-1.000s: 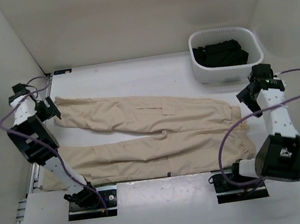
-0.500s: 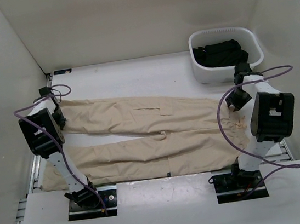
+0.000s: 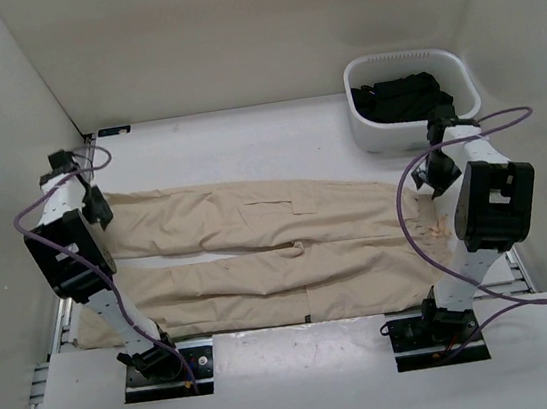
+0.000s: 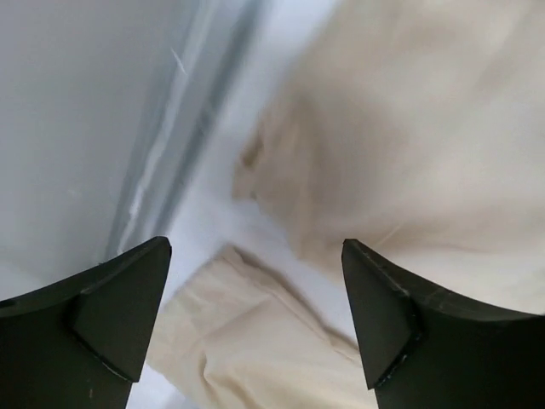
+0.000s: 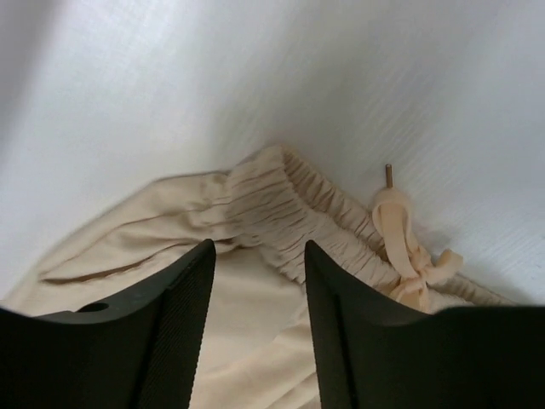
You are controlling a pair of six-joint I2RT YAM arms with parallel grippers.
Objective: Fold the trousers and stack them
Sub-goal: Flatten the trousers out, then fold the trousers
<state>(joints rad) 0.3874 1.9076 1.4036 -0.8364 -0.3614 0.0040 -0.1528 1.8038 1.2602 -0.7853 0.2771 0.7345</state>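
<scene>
Trousers [image 3: 279, 249], one beige pair, lie flat across the white worktop [image 3: 245, 138], legs pointing left, gathered waist right. One white basket [image 3: 370, 131] at the far right holds one black garment [image 3: 403, 97]. Left fingers [image 4: 111, 315] hang spread wide over the leg cuffs at the left edge. Right fingers [image 5: 179, 315] stand apart over the waistband. Worktop shows beyond the trousers; pale walls [image 3: 230, 29] close three sides.

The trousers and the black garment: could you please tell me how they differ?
The trousers are beige; the black garment is black. The trousers lie spread flat on the table, while the black garment sits bunched in the white basket. The trousers look far bigger than the black garment. Both are cloth.
</scene>
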